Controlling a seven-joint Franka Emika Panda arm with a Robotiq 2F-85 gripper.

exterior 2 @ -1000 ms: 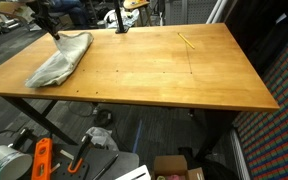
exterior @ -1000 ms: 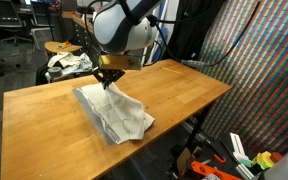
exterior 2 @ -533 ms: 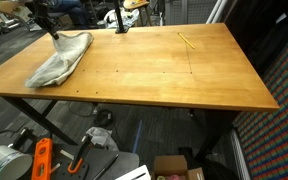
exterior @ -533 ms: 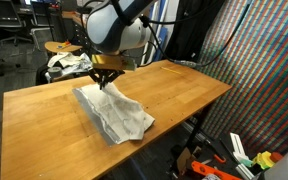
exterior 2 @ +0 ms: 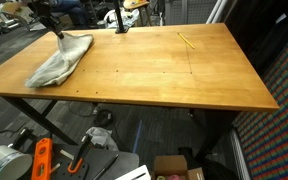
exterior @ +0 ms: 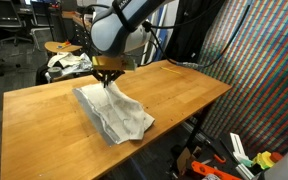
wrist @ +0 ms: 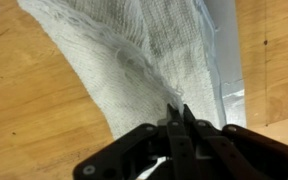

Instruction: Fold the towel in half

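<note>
Towel, large thin off-white wrinkly cloth with greyish hem [exterior: 116,112], lying rumpled on light-brown wooden tabletop [exterior: 39,115], centre of frame in an exterior view; towel [exterior 2: 59,60] sitting upper left of frame in an exterior view. Black tool [wrist: 176,118] clenching on pinch of cloth, bottom of wrist view, drawing it into raised ridge. Grip near edge likely serving to lift one side and carry it over opposite side. Fold looking not yet done.
</note>
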